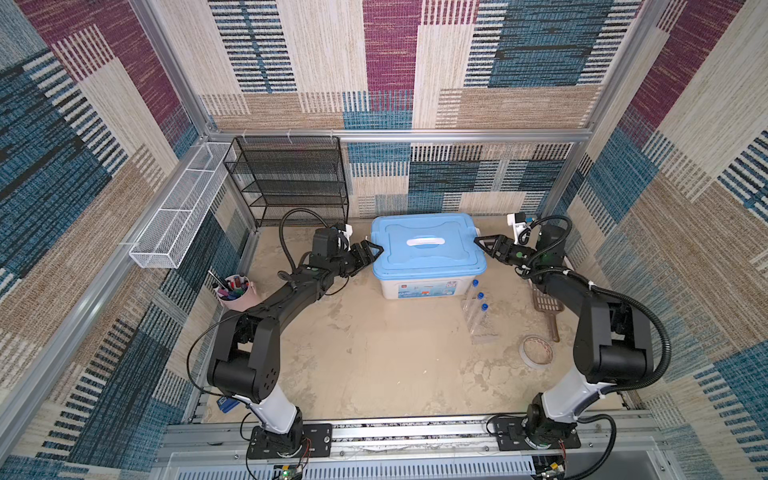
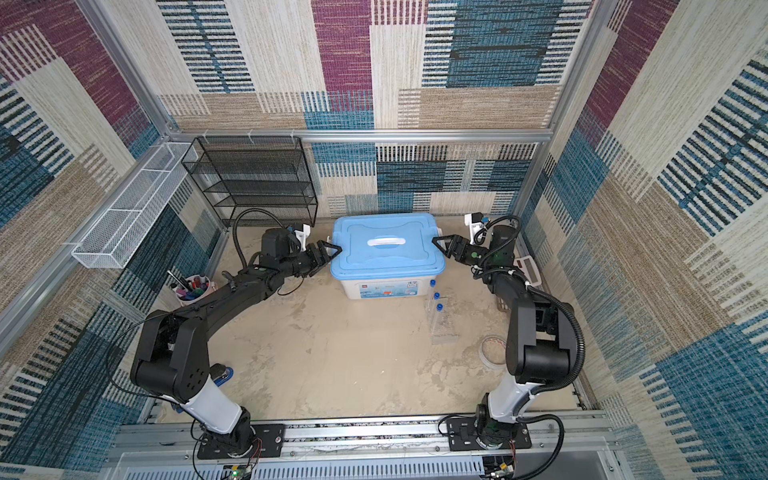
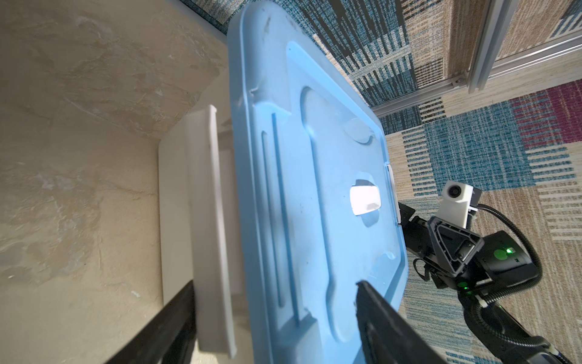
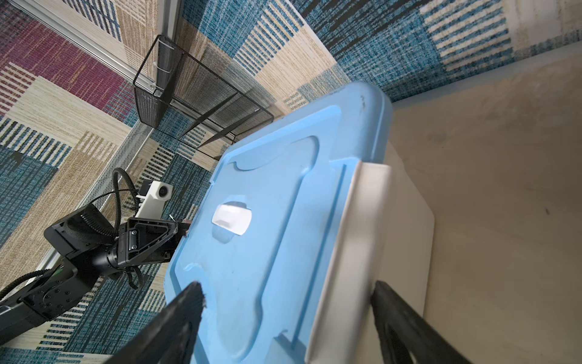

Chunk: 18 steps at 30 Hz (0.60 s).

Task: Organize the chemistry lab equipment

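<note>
Left gripper: jaws apart, astride blue lid, left rim.
Right gripper: jaws apart, astride right rim.
Test tubes: clear of both.

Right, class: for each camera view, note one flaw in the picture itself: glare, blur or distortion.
In both top views, wide-angle distortion splays the frame posts outward, and the clear test tubes nearly vanish against the table. In the left wrist view, the white lid handle is blown out. In the right wrist view, the near fingertip looks blurred.
</note>
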{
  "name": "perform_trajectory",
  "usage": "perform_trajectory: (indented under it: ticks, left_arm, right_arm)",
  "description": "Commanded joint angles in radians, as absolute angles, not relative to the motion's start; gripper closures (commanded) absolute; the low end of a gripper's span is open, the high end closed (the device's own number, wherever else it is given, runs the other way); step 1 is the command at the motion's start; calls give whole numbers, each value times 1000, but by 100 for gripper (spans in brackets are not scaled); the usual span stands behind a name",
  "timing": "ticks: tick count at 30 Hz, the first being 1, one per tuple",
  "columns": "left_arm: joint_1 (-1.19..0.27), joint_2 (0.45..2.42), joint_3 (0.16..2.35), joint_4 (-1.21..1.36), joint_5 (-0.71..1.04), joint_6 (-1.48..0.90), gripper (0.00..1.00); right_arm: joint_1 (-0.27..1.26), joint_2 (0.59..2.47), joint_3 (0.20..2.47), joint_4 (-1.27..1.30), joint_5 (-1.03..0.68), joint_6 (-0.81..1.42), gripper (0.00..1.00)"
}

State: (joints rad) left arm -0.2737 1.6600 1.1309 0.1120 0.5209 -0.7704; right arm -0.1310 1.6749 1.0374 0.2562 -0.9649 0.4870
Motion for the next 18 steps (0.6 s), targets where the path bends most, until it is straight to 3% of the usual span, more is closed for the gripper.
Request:
perform_trajectory:
  ticks: [1, 9, 18]
  left_arm:
    - [-281, 1656, 1144, 117, 524, -738, 23]
    - [-283, 1651, 1144, 94, 506, -734, 23]
    - [-285, 1655, 1146, 88, 503, -738, 26]
  right_arm:
    - [-129, 1662, 1048, 240, -978, 475, 15]
    - [-129, 1617, 1082, 109, -831, 386, 13]
    - [-128, 1639, 1101, 20, -741, 329, 21]
